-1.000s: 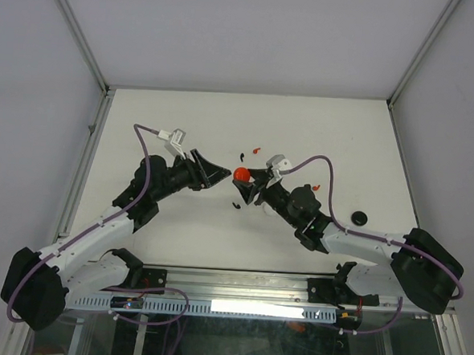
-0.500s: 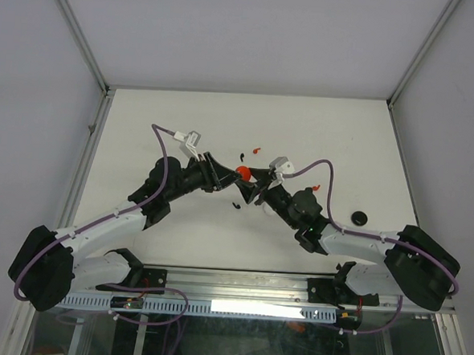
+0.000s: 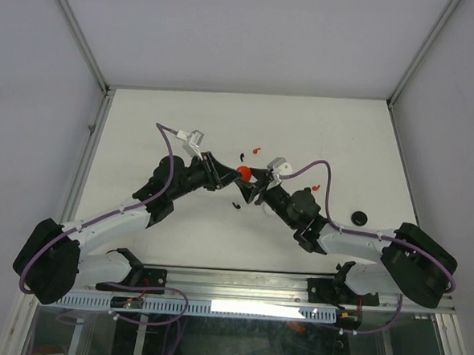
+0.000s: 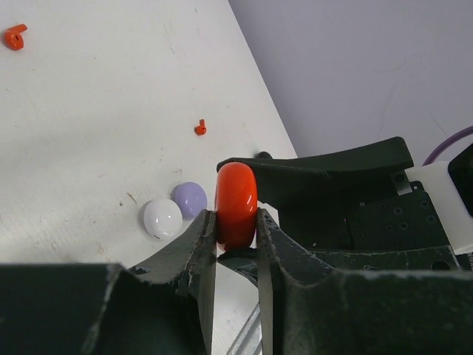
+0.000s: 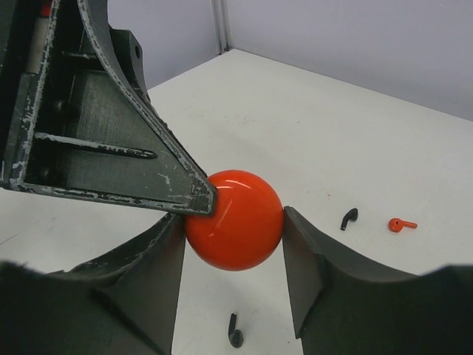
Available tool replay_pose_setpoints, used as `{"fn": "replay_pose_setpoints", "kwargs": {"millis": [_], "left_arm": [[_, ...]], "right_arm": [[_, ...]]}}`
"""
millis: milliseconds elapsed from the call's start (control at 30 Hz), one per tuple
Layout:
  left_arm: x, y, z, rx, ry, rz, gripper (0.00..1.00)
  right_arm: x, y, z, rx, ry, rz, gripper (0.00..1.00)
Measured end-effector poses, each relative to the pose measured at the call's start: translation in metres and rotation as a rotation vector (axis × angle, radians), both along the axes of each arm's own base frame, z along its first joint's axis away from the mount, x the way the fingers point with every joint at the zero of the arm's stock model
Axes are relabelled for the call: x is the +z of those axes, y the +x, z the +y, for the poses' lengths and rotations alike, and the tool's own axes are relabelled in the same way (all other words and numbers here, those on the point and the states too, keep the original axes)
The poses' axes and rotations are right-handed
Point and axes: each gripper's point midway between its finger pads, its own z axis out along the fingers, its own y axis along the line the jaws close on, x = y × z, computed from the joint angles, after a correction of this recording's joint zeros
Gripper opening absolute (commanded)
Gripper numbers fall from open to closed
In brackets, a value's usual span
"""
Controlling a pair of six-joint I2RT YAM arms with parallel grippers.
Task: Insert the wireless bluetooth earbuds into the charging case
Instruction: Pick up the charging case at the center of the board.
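Observation:
The red round charging case [image 3: 243,173] hangs above the table between both arms. My right gripper [image 5: 234,225] is shut on the charging case [image 5: 234,220] across its rim. My left gripper [image 4: 236,222] is shut on the same case [image 4: 236,205], its fingers [image 4: 203,237] pressed against the two flat faces. The left finger [image 5: 148,177] crosses in front in the right wrist view. Tiny earbuds lie loose on the table: a red earbud [image 5: 401,224], a black earbud [image 5: 349,218] and another black earbud [image 5: 235,333] below the case.
A white round disc [image 4: 162,218] and a lilac round disc [image 4: 191,198] lie side by side under the right gripper. Red earbuds [image 4: 15,35] [image 4: 200,129] lie farther off. A black disc [image 3: 359,218] sits at the right by the right arm.
My left arm has reached right to the red case held by the right gripper, and its jaws have closed onto the case. The right gripper has stayed put.

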Motion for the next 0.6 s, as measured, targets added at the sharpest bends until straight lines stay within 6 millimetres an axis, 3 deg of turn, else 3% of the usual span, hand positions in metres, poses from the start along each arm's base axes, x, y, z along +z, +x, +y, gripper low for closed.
{"fn": "replay_pose_setpoints", "kwargs": {"millis": [133, 367, 600], "left_arm": [[-0.003, 0.0, 0.0, -0.008, 0.044, -0.025, 0.0], [-0.005, 0.003, 0.003, -0.04, 0.214, -0.135, 0.0], [0.001, 0.007, 0.006, -0.109, 0.367, -0.287, 0.0]], "right_arm": [[-0.004, -0.001, 0.0, 0.005, -0.018, 0.008, 0.61], [-0.01, -0.013, -0.004, 0.079, -0.097, 0.058, 0.8], [0.009, -0.015, -0.025, 0.197, -0.173, 0.112, 0.82]]}}
